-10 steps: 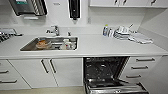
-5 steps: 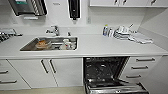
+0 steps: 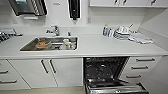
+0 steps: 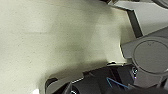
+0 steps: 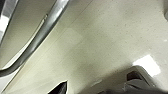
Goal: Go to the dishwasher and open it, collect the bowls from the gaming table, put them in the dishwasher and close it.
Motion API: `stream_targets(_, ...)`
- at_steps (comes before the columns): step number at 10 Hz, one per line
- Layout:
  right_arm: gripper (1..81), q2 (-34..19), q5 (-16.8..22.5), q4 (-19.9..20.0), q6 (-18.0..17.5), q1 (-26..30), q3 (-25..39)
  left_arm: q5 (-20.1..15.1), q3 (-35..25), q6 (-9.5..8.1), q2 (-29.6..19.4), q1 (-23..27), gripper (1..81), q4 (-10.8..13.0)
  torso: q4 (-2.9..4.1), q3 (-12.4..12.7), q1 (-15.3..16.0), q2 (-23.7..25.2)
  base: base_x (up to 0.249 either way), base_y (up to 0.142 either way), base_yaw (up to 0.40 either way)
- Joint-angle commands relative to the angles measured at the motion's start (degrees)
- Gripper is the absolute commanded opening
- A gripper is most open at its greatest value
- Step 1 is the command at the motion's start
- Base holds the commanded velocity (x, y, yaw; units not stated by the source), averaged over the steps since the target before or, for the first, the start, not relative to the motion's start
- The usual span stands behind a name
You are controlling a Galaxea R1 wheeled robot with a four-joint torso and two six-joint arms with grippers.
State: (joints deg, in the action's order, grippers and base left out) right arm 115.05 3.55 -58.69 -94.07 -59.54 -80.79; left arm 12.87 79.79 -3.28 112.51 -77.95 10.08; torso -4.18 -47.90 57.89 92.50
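Observation:
The dishwasher [image 3: 105, 72] stands open under the white counter [image 3: 100, 47], to the right of the middle in the head view. Its door [image 3: 117, 89] is folded down toward me and the dark inside with racks shows. In the right wrist view a curved steel bar [image 5: 37, 37], which looks like the door's handle, runs close by above pale floor. The left wrist view looks down on pale floor [image 4: 50, 37] with dark parts of my arm at its edge. The bowls and the gaming table are out of view.
A steel sink [image 3: 27, 47] holding dishes is set in the counter at the left, with a tap [image 3: 55, 30] behind it. Stacked crockery [image 3: 122, 33] and a small bottle [image 3: 105, 30] sit at the back right. White cabinet doors [image 3: 62, 72] and drawers [image 3: 142, 67] flank the dishwasher.

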Motion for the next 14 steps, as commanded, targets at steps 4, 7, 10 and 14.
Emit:
stream_targets(4, 81.1, 4.6, -12.1, -18.3, 1.7, -9.4, -11.2, -2.4, 11.5, -0.94, 9.8, -3.7, 81.1, -9.6, 0.00, 0.0, 0.0, 0.0, 0.000, 0.000, 0.000)
stream_targets(7, 81.1, 9.2, -13.0, -20.9, 1.7, -12.3, -16.7, -2.5, 13.4, -0.94, 11.8, -4.9, 81.1, -8.9, 0.00, 0.0, -4.4, -6.9, 0.000, 0.000, 0.000)
stream_targets(10, 81.1, 12.9, -14.8, -20.8, 1.7, -13.7, -22.1, -2.5, 15.5, -0.94, 13.6, -5.6, 81.1, -8.9, 0.00, 6.6, -7.5, -11.8, 0.000, 0.000, 0.000)
stream_targets(14, 81.1, 19.9, -16.7, -20.9, 1.8, -15.7, -33.3, -3.7, 17.2, -0.85, 16.0, -6.0, 81.1, -8.9, 0.00, 13.9, -12.2, -19.0, 0.000, 0.000, 0.000)
